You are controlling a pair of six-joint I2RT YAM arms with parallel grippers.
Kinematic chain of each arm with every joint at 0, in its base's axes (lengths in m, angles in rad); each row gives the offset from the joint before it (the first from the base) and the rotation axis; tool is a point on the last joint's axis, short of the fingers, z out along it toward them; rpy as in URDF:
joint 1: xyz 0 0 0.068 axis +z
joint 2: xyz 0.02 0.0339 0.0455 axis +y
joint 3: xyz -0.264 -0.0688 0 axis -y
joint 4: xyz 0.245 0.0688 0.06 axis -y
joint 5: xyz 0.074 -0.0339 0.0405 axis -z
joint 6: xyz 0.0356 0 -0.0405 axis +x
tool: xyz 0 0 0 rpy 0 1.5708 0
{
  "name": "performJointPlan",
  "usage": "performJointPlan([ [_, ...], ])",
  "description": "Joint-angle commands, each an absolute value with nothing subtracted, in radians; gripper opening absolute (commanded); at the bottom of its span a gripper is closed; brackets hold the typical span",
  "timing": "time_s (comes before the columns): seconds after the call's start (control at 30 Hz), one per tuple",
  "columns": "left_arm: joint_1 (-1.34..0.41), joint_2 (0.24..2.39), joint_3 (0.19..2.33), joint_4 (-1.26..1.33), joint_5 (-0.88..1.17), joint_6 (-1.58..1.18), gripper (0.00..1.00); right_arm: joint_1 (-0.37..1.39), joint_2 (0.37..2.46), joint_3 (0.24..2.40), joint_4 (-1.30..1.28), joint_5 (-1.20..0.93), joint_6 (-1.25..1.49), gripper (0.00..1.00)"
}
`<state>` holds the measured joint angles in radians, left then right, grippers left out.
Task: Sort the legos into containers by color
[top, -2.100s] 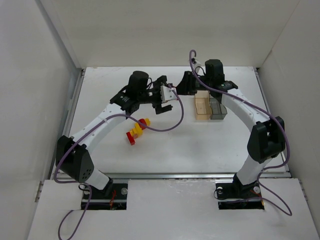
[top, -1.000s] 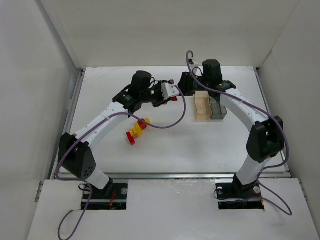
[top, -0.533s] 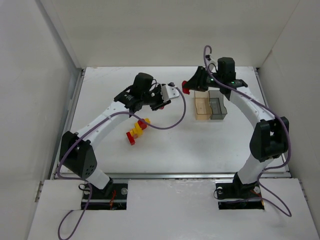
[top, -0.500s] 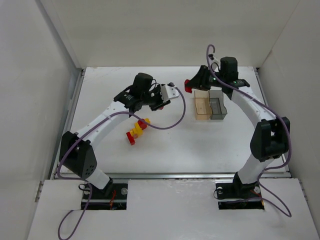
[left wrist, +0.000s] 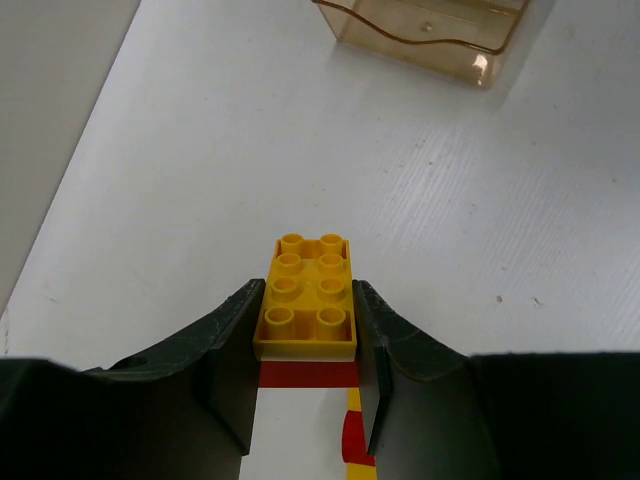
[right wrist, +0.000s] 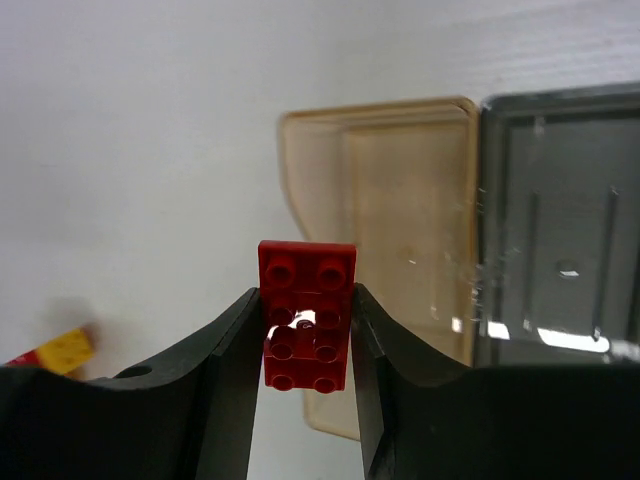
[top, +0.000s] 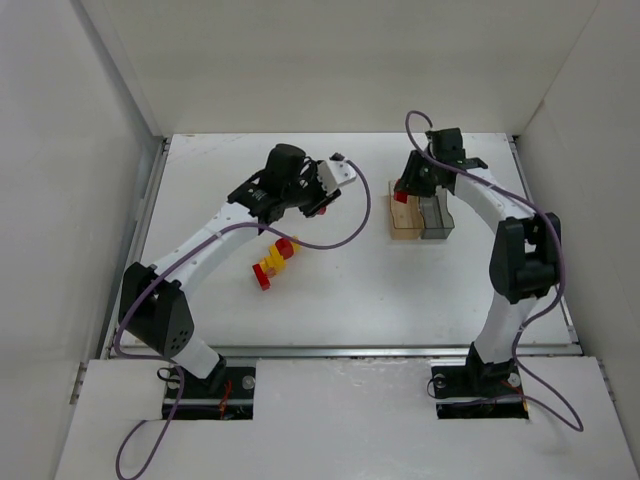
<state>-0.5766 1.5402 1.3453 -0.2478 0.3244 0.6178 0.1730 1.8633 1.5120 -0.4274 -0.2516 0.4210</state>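
Observation:
My left gripper [top: 320, 203] hangs above the table left of centre, shut on a yellow lego [left wrist: 305, 298] with a red lego [left wrist: 305, 373] stuck under it. The right gripper [top: 402, 192] is shut on a red lego [right wrist: 305, 315] and hovers over the left edge of the amber container [right wrist: 400, 200], which is joined to the grey container [right wrist: 560, 220]. From above, the amber container [top: 405, 218] and the grey container [top: 437, 218] sit right of centre. A pile of red and yellow legos [top: 272, 262] lies on the table under the left forearm.
White walls enclose the table on the left, back and right. The left arm's purple cable [top: 345, 230] loops down between the two grippers. A loose yellow lego [right wrist: 65, 350] shows at the lower left of the right wrist view.
A second ago both grippers met over the middle. The right gripper has since swung right with the red lego to the amber container; the left gripper stayed nearly in place with its legos.

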Motion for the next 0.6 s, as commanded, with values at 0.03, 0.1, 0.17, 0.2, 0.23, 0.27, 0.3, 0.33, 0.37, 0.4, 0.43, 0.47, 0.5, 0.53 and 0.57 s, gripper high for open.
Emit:
performJointPlan([
  [0.03, -0.569, 1.522, 1.35, -0.153, 0.272, 0.488, 0.0, 0.195, 1.862, 1.534, -0.517, -0.078, 0.35, 0.02],
  [0.1, -0.569, 1.522, 1.35, -0.144, 0.262, 0.448, 0.0, 0.195, 1.862, 1.534, -0.529, -0.069, 0.35, 0.07],
  [0.17, -0.569, 1.522, 1.35, -0.135, 0.262, 0.422, 0.0, 0.195, 1.871, 1.525, -0.529, -0.046, 0.35, 0.17],
  [0.2, -0.569, 1.522, 1.361, -0.135, 0.262, 0.404, 0.0, 0.195, 1.871, 1.525, -0.538, -0.037, 0.35, 0.21],
  [0.23, -0.569, 1.522, 1.361, -0.135, 0.262, 0.403, 0.0, 0.195, 1.871, 1.513, -0.538, -0.037, 0.35, 0.29],
  [0.27, -0.569, 1.522, 1.361, -0.135, 0.262, 0.388, 0.0, 0.204, 1.871, 1.513, -0.538, -0.037, 0.35, 0.49],
  [0.3, -0.569, 1.522, 1.361, -0.135, 0.271, 0.388, 0.0, 0.204, 1.871, 1.503, -0.538, -0.037, 0.35, 0.57],
  [0.33, -0.569, 1.522, 1.361, -0.135, 0.272, 0.374, 0.0, 0.204, 1.861, 1.503, -0.529, -0.047, 0.35, 0.64],
  [0.37, -0.56, 1.522, 1.37, -0.135, 0.272, 0.361, 0.0, 0.213, 1.861, 1.503, -0.529, -0.057, 0.338, 0.71],
  [0.4, -0.56, 1.522, 1.37, -0.135, 0.272, 0.351, 0.0, 0.213, 1.85, 1.503, -0.529, -0.057, 0.337, 0.74],
  [0.43, -0.56, 1.522, 1.37, -0.135, 0.281, 0.339, 0.0, 0.224, 1.832, 1.503, -0.52, -0.057, 0.327, 0.76],
  [0.47, -0.56, 1.522, 1.379, -0.135, 0.281, 0.327, 0.0, 0.233, 1.821, 1.503, -0.511, -0.057, 0.316, 0.78],
  [0.5, -0.56, 1.522, 1.379, -0.135, 0.281, 0.295, 0.0, 0.233, 1.81, 1.503, -0.511, -0.057, 0.316, 0.81],
  [0.53, -0.56, 1.522, 1.379, -0.126, 0.281, 0.276, 0.0, 0.233, 1.783, 1.503, -0.497, -0.069, 0.307, 0.82],
  [0.57, -0.56, 1.522, 1.388, -0.126, 0.281, 0.253, 0.0, 0.233, 1.766, 1.503, -0.476, -0.08, 0.298, 0.83],
])
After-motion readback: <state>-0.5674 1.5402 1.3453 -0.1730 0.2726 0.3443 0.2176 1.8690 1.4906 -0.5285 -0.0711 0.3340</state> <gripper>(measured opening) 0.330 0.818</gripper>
